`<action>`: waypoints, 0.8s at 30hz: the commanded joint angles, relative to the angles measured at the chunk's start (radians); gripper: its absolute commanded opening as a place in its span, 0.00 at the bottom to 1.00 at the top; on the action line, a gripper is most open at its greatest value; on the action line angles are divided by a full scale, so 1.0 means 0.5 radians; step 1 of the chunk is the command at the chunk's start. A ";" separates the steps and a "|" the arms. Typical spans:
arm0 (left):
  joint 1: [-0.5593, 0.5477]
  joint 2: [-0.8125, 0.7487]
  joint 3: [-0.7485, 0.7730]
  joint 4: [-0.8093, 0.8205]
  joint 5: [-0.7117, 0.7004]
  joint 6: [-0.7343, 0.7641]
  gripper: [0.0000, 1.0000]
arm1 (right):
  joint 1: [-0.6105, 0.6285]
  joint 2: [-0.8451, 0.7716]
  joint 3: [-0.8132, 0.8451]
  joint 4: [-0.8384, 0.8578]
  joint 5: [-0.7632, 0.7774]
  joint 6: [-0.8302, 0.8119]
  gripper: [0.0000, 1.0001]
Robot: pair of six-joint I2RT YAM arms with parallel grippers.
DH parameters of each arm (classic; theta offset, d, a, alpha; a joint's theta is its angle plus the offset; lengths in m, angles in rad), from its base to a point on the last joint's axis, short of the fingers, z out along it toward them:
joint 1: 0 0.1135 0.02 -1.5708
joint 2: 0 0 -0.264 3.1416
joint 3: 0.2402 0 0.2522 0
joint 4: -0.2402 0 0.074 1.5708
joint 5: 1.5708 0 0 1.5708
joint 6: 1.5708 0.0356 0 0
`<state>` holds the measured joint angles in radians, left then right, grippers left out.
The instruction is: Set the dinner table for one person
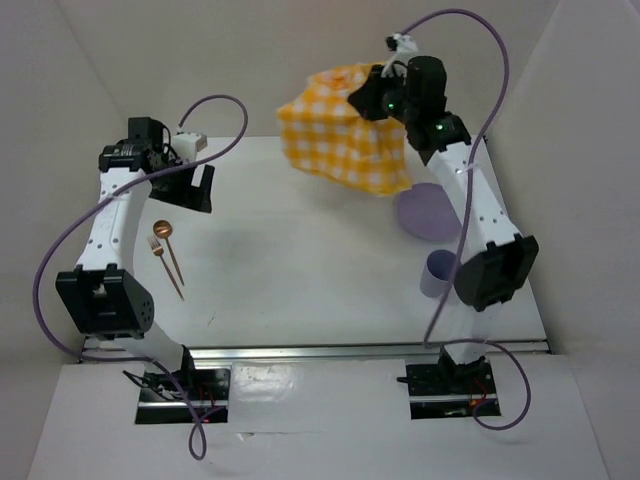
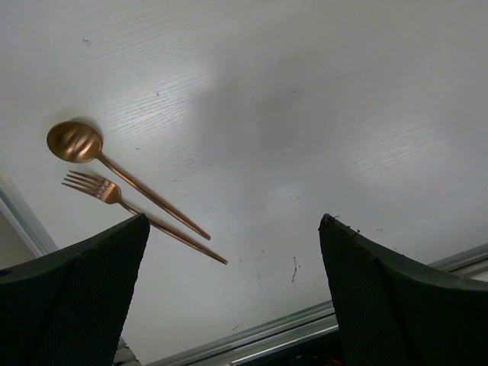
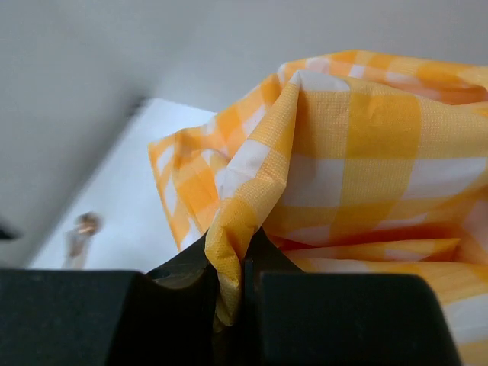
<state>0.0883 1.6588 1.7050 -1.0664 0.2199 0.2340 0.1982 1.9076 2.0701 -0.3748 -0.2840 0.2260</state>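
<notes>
A yellow-and-white checked cloth (image 1: 345, 130) (image 3: 343, 168) hangs crumpled above the far middle of the dinner table (image 1: 300, 270). My right gripper (image 1: 372, 100) (image 3: 230, 267) is shut on a bunched fold of it and holds it off the surface. A copper spoon (image 1: 164, 236) (image 2: 114, 169) and a copper fork (image 1: 166, 265) (image 2: 130, 210) lie side by side at the left. My left gripper (image 1: 195, 180) (image 2: 232, 252) hovers open above the table near them, holding nothing.
A lilac plate (image 1: 430, 212) lies at the right, partly under the cloth and the right arm. A lilac cup (image 1: 437, 275) stands in front of it beside the right arm's elbow. White walls enclose the table, and a metal rail (image 1: 320, 352) runs along the near edge.
</notes>
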 commanded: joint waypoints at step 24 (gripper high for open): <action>0.103 -0.504 -0.725 0.182 -0.056 0.106 0.98 | 0.935 0.274 -0.408 0.041 0.550 0.315 0.09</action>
<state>0.1371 1.4162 1.3659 -1.0111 0.2043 0.2859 0.6651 1.9732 1.7168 -0.3782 -0.0227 0.3889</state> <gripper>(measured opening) 0.980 0.142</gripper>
